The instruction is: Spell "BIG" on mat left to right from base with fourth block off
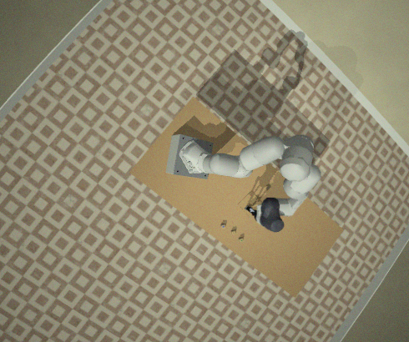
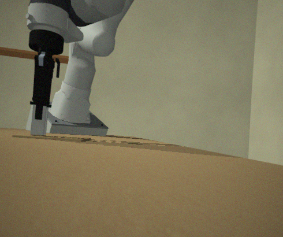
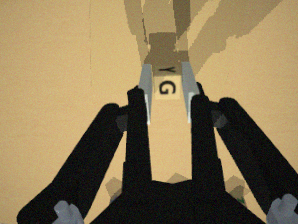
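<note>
My gripper (image 1: pixel 249 209) (image 2: pixel 38 131) (image 3: pixel 166 75) points down, its fingertips at table height. Its fingers are open just wider than the G block (image 3: pixel 167 93), which sits between them with thin gaps at both sides. The block's top face shows G, and a shaded side face shows a Y lying sideways. Three other blocks stand apart in the top view: one block (image 1: pixel 223 225), a second block (image 1: pixel 234 230) and a third block (image 1: pixel 241 238). Their letters are too small to read. I cannot tell the mat from the table in any view.
The wooden table (image 1: pixel 302 259) (image 2: pixel 157 188) (image 3: pixel 50 125) carries the arm's base (image 1: pixel 177 156) (image 2: pixel 79 130) at its other end. The three blocks stand near the table's long edge. In the wrist view, parts at the bottom are hidden behind the gripper body.
</note>
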Controlling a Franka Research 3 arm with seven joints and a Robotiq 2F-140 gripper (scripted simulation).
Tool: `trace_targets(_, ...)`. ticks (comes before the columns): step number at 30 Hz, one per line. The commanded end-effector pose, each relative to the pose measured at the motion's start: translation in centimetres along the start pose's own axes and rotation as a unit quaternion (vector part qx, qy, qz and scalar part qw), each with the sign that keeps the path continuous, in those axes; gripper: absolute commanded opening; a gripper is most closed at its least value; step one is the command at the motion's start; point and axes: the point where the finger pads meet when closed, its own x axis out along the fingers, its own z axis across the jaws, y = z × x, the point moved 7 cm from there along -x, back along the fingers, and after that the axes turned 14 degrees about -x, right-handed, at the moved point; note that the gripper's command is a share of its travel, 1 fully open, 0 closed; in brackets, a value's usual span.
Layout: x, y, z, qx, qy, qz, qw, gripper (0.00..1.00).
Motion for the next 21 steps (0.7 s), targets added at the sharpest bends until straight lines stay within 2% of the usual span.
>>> trace_targets(1, 0.06, 0.13, 0.13, -0.004, -0.001, 0.001, 1.000, 0.22)
trace_targets(16, 0.04, 0.13, 0.14, -0.004, -0.001, 0.001, 1.000, 0.25)
trace_targets(21, -0.64, 0.13, 0.14, -0.004, -0.001, 0.001, 1.000, 0.25)
